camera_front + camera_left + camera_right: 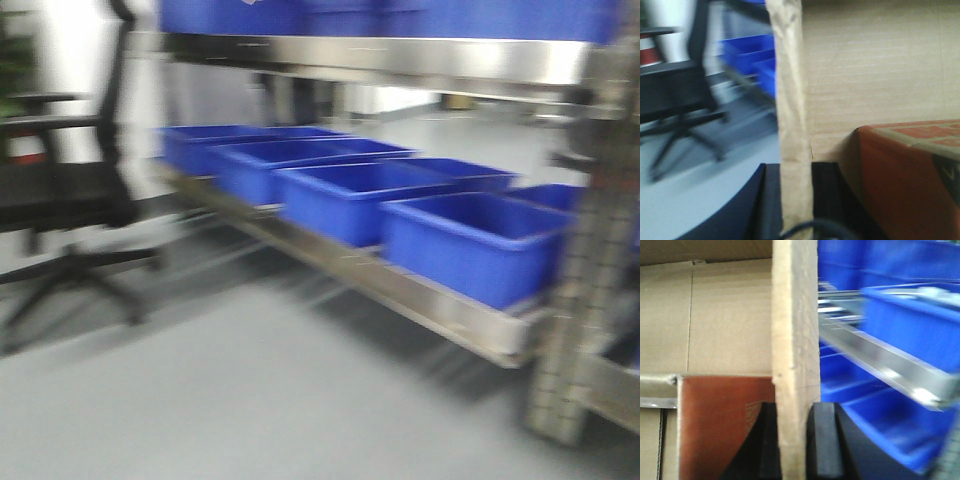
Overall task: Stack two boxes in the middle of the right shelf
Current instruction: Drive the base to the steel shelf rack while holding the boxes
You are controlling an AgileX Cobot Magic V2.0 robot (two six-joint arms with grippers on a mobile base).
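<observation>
Wrist views: left tool (796,172) and right tool (793,410) each clamp one box wall (790,90) (795,315).

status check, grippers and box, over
left gripper shut on cardboard box wall. right gripper shut on it too. box not yet on shelf. blue bins line the shelf ahead.

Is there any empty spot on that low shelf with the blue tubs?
Hardly. Blue bins fill the low steel shelf side by side, leaving only its narrow front rail bare. The open room is the grey floor between shelf and office chair.
</observation>
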